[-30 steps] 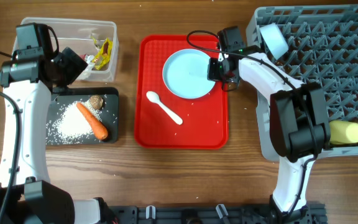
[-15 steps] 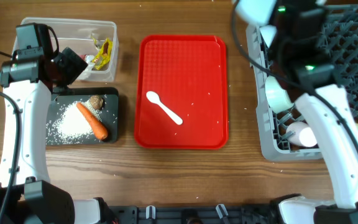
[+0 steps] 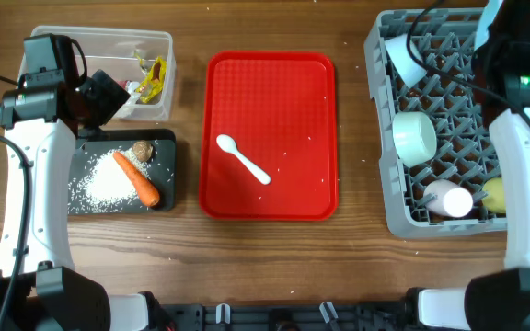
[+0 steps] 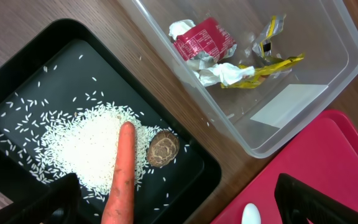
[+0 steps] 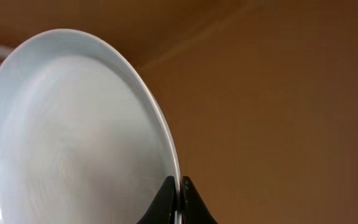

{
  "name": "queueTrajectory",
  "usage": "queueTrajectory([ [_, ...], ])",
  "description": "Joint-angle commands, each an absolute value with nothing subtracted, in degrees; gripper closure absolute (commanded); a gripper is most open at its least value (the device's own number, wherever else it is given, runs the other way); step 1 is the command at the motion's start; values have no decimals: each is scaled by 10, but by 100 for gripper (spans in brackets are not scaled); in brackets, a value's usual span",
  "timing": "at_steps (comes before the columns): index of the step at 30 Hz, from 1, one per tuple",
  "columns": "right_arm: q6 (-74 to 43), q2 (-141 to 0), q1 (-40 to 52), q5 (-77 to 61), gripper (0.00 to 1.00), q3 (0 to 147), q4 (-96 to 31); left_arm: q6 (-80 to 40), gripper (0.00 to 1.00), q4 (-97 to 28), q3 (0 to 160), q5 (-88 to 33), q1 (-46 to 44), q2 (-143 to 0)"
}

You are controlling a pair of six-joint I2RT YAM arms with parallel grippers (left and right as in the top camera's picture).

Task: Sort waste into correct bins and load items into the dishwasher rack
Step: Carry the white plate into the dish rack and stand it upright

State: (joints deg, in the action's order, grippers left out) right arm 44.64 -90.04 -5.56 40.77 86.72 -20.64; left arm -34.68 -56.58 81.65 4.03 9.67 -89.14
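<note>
I've got the plate [image 5: 73, 124] off the tray [image 3: 274, 92], rim pinched in my right fingers [image 5: 173, 191] over the rack [image 3: 458, 129]; spoon [image 3: 243, 158] remains, left fingers [image 3: 104, 97] wide.

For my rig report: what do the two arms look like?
The left arm and right arm have white rounded links and black joints. A black cable runs along the left; a green light glows on the right. The fingers are black.

Two bins [image 3: 99, 51] [image 3: 162, 161], one rack [image 3: 458, 101], one red tray [image 3: 293, 119], two bowls [image 3: 413, 136] [image 3: 405, 57], two cups [image 3: 449, 199] [image 3: 495, 195], one plate [image 5: 73, 137], one spoon [image 3: 243, 158], one carrot [image 3: 138, 179].
</note>
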Motion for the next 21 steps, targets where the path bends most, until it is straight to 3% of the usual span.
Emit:
queueTrajectory([
  [1, 518, -930, -69, 344, 95, 861, -192, -354, 0, -564, 818, 46, 99, -888],
  [8, 576, -981, -89, 321, 96, 861, -171, -354, 0, -564, 818, 46, 99, -888],
  [21, 568, -1039, -122, 290, 96, 858, -160, -354, 0, -564, 818, 46, 99, -888],
])
